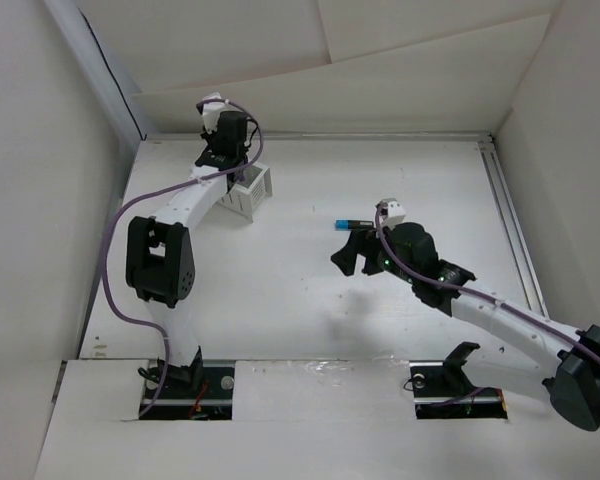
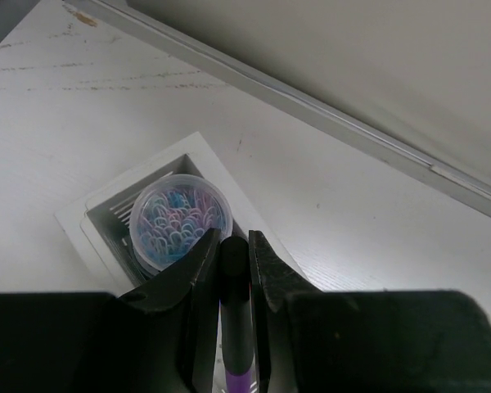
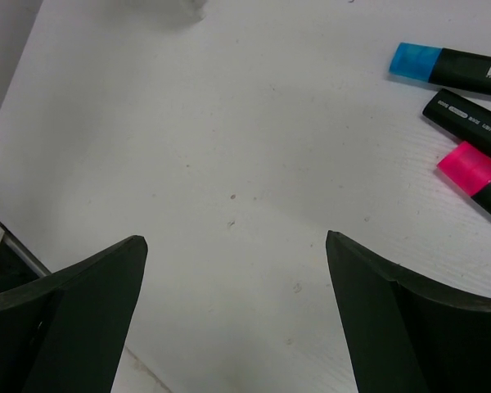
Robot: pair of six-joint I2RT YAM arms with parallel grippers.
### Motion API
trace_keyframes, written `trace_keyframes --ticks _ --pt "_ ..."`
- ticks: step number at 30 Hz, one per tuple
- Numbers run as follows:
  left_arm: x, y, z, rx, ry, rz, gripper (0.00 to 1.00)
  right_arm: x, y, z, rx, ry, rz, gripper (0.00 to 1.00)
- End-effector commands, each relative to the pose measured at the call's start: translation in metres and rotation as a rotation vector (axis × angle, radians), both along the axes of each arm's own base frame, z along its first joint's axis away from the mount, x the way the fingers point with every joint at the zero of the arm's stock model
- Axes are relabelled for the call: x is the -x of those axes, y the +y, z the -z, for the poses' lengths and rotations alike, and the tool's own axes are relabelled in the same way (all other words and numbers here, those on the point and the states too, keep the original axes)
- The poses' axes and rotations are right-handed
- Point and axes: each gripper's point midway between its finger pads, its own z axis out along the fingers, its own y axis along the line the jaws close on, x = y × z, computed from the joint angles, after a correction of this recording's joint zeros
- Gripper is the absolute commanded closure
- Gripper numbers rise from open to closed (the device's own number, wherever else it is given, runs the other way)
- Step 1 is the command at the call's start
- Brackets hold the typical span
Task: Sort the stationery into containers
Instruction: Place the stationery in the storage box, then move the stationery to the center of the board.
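Overhead, the left gripper (image 1: 220, 158) hung at the far left of the white table (image 1: 310, 320), toward 11 o'clock, just above the white mesh organiser (image 1: 252, 190). Its wrist camera showed the 2 fingers (image 2: 200, 270) drawn in narrow and clamped on a purple marker (image 2: 234, 286). The marker's black end stuck up between them and a strip of purple showed at 6 o'clock in that picture. Directly past the fingertips, at about 11 o'clock from them, stood the organiser (image 2: 106, 214), and 1 of its compartments held a clear round tub (image 2: 180, 217) full of blue and pink paper clips. Whether the marker's end touched the box rim could not be told.

The right gripper (image 1: 355, 255) sat near the middle of the table, well apart from the organiser, with its jaws spread wide and nothing between them. In its wrist view the 2 dark fingers (image 3: 90, 311) framed only bare tabletop. At 2 o'clock in that view lay 3 markers close together: a blue marker (image 3: 450, 64) farthest out, a black-bodied marker (image 3: 466, 115) with white print beside it, and a pink marker (image 3: 479, 176) nearest, all flat on the table and clear of the fingers. From overhead, only the blue marker (image 1: 348, 224) showed, at 12 o'clock from the gripper.
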Motion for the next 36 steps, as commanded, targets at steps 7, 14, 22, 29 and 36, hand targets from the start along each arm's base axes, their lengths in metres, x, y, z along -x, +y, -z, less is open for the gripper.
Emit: trace_keyframes --ticks 7,14,22,29,36 --pt "0.002 -0.019 -0.015 -0.007 -0.072 0.029 0.64 -0.028 -0.017 -0.009 -0.005 -0.055 0.13 0.02" --pt "0.022 -0.031 -0.04 0.113 -0.131 0.096 0.54 -0.058 -0.057 0.02 0.042 0.018 0.304 0.09" --pt "0.106 -0.102 -0.08 0.39 -0.323 0.368 0.64 -0.087 -0.101 0.059 0.123 0.153 0.465 0.77" --pt "0.18 -0.177 -0.024 0.448 -0.233 0.594 0.64 -0.106 -0.123 0.071 0.117 0.207 0.527 0.1" --pt "0.214 -0.176 -0.004 0.482 -0.201 0.662 0.64 -0.111 -0.11 0.1 0.107 0.319 0.428 0.0"
